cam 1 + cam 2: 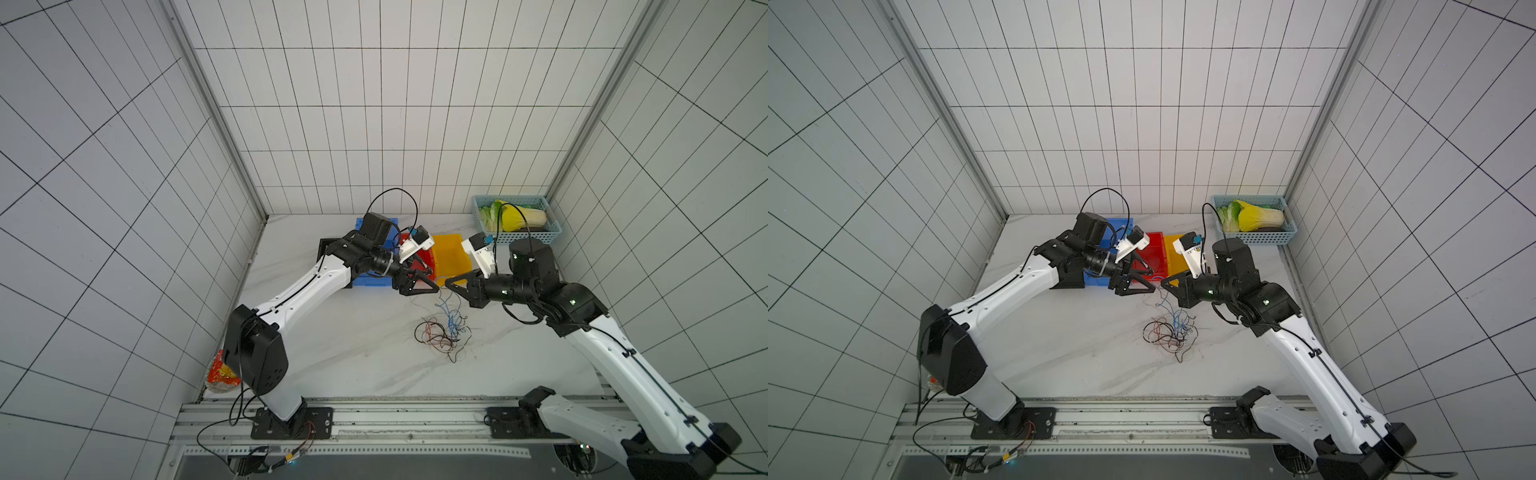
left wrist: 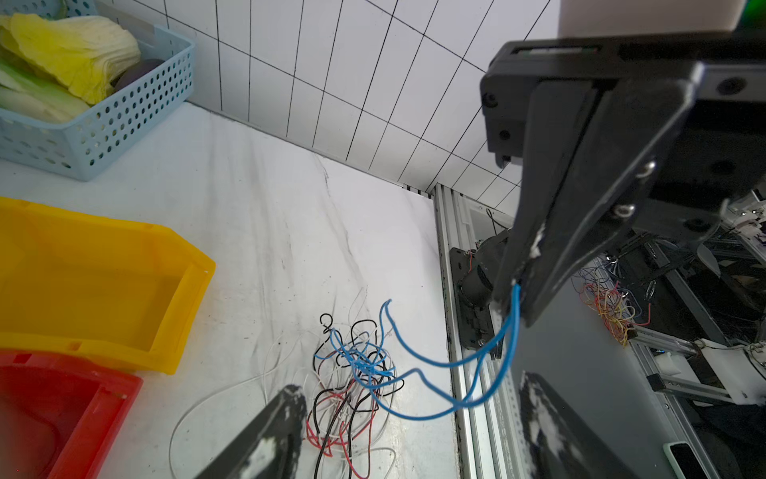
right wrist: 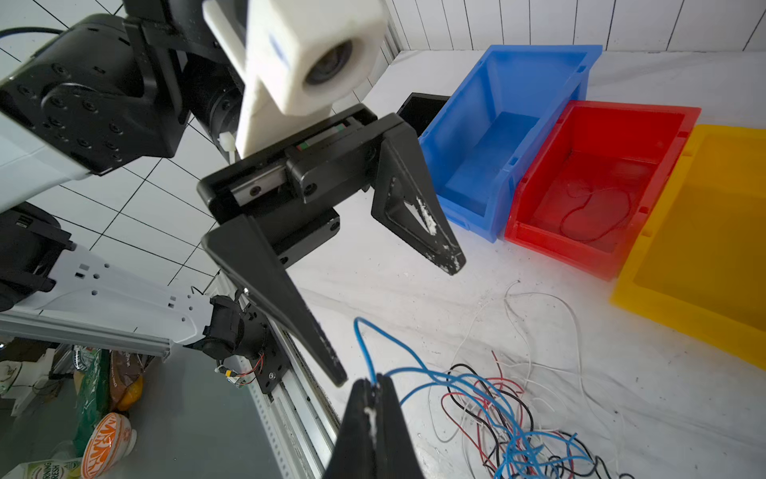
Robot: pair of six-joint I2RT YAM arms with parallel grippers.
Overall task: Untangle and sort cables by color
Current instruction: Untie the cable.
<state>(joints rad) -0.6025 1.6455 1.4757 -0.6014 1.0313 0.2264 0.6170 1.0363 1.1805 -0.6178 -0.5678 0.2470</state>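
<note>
Many thin, curly cables (image 1: 441, 334) in blue, red, black and white lie in one loose tangle on the white, marble-patterned worktop (image 1: 353, 353). One blue cable (image 2: 515, 315) rises out of this tangle to the right jaws. They are closed on it close to its end and hold that stretch clear of the worktop. The cable's short free end (image 3: 359, 331) curls away beside their tips.

The left jaws stand wide apart and grip nothing. Their tips are just beside the tips of the right jaws and the held blue cable, above the worktop between the tangle and the bins.

Beyond the tangle, a blue plastic bin (image 3: 472, 195), a red plastic bin (image 3: 621, 107) and a yellow plastic bin (image 3: 684, 331) sit side by side in a row. A single red cable (image 3: 564, 220) lies looped on the floor of the red bin. A black tray (image 3: 420, 108) sits just past the blue bin.

In the back corner on the right arm's side stands a pale blue perforated plastic basket (image 1: 517, 237) with a yellow-green cabbage (image 1: 519, 217) in it.
</note>
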